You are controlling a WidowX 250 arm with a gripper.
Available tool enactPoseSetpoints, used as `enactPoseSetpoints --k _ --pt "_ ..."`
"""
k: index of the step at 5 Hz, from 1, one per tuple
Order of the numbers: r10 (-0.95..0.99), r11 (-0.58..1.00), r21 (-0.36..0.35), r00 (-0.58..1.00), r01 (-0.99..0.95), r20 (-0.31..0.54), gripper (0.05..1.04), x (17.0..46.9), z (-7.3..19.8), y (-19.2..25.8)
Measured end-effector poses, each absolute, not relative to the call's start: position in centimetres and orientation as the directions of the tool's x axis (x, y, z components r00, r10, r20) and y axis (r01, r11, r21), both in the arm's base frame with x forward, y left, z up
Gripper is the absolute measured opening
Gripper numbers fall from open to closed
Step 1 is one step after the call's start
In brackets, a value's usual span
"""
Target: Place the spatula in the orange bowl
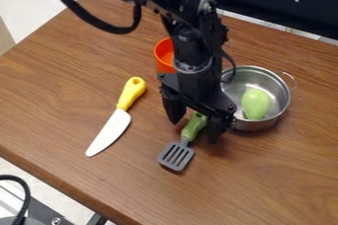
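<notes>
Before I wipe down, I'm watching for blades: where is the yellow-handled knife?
In the camera view's left half, the knife lies on the table, left of the spatula and gripper.

Black jointed arm (198, 78), thick black cable (112, 29) (quite a loop), small round screws (231, 106), tapered black hand (194, 131)
</notes>
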State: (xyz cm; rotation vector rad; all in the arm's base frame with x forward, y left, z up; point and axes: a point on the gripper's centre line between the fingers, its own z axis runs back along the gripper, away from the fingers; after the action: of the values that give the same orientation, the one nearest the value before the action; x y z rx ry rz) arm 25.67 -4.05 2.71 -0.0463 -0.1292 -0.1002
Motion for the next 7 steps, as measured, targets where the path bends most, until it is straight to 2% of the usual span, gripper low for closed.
enactPoseSetpoints --k 1,3,4,7 --pt "-0.091 0.995 -0.038 0.992 0.095 0.091 0.952 25.3 2.1 -3.9" --pt "-0.079 0.995 -0.045 0.993 0.083 0.086 0.383 25.2 2.1 -3.4" --pt "-0.076 0.996 -0.044 0.993 0.08 0.09 0.29 25.3 2.1 -3.3" --pt "0.055 0.998 0.036 0.994 -0.059 0.093 0.29 26.0 2.5 0.7"
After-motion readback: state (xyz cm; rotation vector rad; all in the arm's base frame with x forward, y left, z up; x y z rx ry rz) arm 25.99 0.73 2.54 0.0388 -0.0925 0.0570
